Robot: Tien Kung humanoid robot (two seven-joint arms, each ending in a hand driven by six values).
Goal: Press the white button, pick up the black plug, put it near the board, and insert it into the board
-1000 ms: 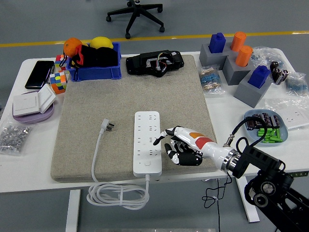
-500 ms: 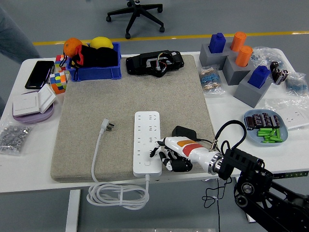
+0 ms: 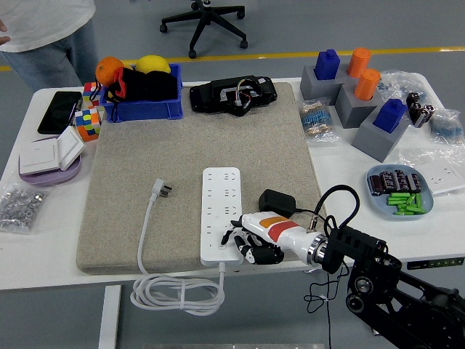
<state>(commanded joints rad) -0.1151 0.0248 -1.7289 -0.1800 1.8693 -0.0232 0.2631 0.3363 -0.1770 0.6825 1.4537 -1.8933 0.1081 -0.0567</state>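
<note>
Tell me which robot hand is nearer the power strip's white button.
Right. The right hand is at the power strip's near end by the white button; the left hand is out of view.

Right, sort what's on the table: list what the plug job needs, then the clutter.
Job:
power strip
its white button
black plug
right hand, at the strip's near end

Clutter:
blue bin
cubes
phone
wall switches
battery dish
peg blocks
black device
</note>
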